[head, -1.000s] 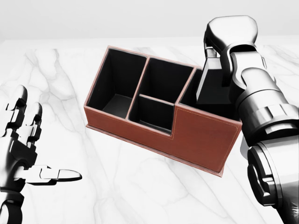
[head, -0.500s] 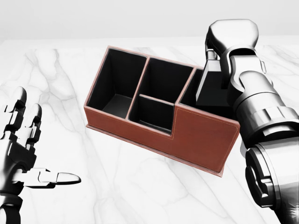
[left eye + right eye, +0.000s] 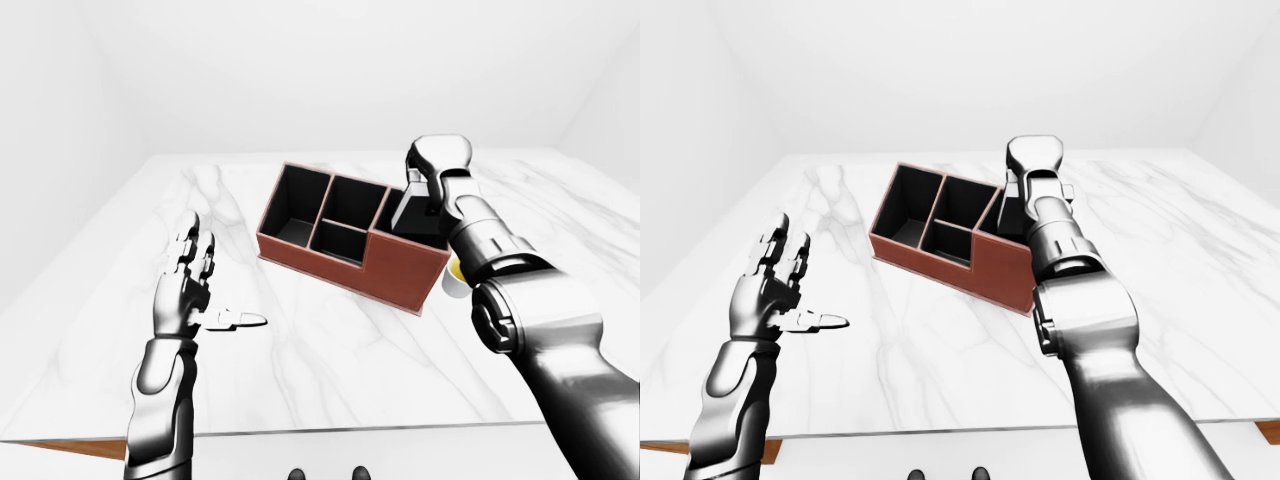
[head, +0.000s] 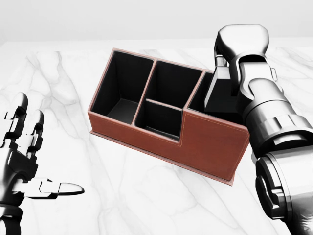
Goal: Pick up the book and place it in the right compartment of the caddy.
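Book [image 4: 222, 93]: dark, upright in caddy's right compartment, under right hand.
Right hand [image 4: 239, 54]: at book's top; finger closure cannot be told.
Left hand [image 4: 24, 156]: fingers spread, empty, above table [image 4: 146, 196].
Caddy [image 4: 205, 144]: brown, other compartments empty.

1 caddy [image 4: 210, 147] with 4 compartments, 1 book [image 4: 222, 93], 1 yellow item [image 3: 455, 270], 2 hands: left [image 3: 185, 290], right [image 4: 242, 44].

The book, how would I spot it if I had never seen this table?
Find the reddish-brown caddy on the white marble table. Look into its compartment at the head view's right, below the robot's right hand. The book is the flat dark slab standing on end there; the other compartments hold nothing.
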Motion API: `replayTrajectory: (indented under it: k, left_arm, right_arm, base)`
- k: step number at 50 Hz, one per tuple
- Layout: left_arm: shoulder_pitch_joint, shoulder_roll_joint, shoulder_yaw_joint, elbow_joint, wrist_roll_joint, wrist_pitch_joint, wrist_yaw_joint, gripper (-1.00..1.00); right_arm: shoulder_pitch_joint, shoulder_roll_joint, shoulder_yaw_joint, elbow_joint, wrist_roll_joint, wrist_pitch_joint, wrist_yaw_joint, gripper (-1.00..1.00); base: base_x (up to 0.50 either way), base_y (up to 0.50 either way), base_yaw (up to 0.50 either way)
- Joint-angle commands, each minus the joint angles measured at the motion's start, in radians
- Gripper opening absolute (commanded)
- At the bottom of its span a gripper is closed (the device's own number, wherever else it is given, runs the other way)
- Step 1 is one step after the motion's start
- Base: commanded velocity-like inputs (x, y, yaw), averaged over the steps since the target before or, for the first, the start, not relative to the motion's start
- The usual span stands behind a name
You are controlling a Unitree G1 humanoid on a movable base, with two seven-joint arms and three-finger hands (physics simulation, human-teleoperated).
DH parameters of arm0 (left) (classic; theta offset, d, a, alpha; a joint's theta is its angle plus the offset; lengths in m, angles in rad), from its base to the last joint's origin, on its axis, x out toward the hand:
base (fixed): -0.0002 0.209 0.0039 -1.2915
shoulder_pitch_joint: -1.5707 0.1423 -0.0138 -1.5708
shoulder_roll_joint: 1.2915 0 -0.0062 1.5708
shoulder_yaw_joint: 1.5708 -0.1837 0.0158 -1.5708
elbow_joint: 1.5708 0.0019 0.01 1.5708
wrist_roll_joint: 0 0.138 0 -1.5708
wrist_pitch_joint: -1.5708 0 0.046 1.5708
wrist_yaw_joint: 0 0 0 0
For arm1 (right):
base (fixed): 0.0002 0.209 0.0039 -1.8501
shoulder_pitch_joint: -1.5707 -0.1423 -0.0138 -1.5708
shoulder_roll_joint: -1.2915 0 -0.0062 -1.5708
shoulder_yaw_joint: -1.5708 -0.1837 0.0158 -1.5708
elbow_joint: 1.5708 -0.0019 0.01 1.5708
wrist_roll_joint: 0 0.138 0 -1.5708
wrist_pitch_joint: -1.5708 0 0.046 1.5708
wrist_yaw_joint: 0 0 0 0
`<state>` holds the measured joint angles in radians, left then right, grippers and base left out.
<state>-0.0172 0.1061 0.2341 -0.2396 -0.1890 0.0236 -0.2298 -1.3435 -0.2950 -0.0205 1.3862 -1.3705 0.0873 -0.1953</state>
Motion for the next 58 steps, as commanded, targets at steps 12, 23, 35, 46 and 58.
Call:
replayTrajectory:
  k: [12,23,35,46,58]
  left_arm:
    - [0.013,0.001,0.012,0.009,-0.014,-0.014,-0.015,1.00]
    - [0.018,0.001,0.016,0.010,-0.020,-0.019,-0.019,1.00]
    - [0.010,0.002,0.015,0.023,-0.018,-0.024,-0.017,1.00]
    - [0.005,0.002,0.010,0.034,-0.017,-0.028,-0.012,1.00]
    - [0.005,0.001,0.007,0.033,-0.015,-0.027,-0.008,1.00]
  right_arm:
    - [0.009,0.010,0.010,-0.002,-0.038,0.000,-0.019,-1.00]
    - [0.013,0.019,0.007,-0.001,-0.049,0.000,-0.025,-0.12]
    - [0.011,0.027,0.008,-0.001,-0.057,0.000,-0.032,1.00]
    - [-0.012,0.026,0.004,-0.007,-0.031,0.000,-0.024,1.00]
    - [-0.009,0.028,0.009,-0.007,-0.008,0.000,-0.015,1.00]
  base:
    - [0.00,0.00,0.00]
    - [0.00,0.00,0.00]
    - [0.00,0.00,0.00]
    - [0.00,0.00,0.00]
    - [0.00,0.00,0.00]
